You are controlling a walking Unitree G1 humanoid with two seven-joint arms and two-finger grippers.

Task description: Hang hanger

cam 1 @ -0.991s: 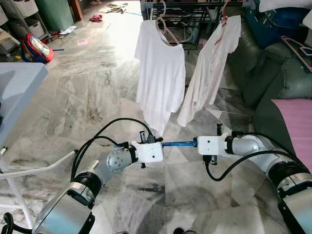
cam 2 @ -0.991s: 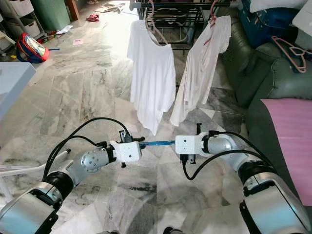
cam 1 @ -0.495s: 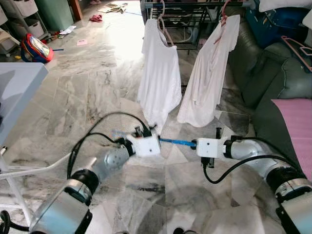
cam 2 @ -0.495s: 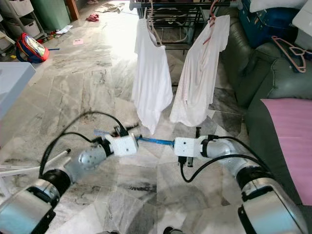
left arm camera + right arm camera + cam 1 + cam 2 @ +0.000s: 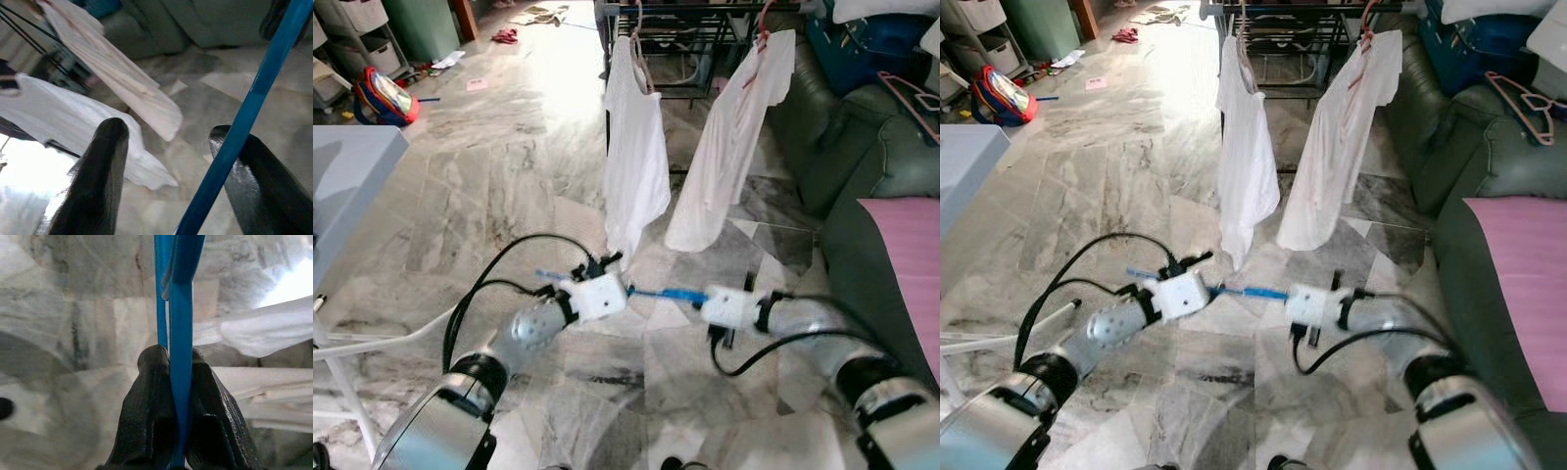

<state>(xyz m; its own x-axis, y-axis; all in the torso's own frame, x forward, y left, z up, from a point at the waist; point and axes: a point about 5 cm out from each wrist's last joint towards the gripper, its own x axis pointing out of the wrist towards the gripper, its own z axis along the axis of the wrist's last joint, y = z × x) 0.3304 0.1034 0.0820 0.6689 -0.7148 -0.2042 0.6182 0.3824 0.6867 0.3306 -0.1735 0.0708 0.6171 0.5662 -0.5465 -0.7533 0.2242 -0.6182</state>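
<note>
Right claw (image 5: 178, 382) was clamped on the blue hanger (image 5: 666, 293); left claw (image 5: 171, 147) stood open, one finger touching it. Carrying it level to the rack (image 5: 675, 15) ahead, clear of the shirts (image 5: 634, 147), seemed wise.

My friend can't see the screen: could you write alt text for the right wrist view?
The right tool has its two black fingers shut on a blue hanger, whose bars run straight away from the camera. Beyond lie a grey marble floor and white shirts.

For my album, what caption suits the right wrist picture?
Right gripper pinches a blue hanger above the marble floor, white shirts hanging beyond.
</note>
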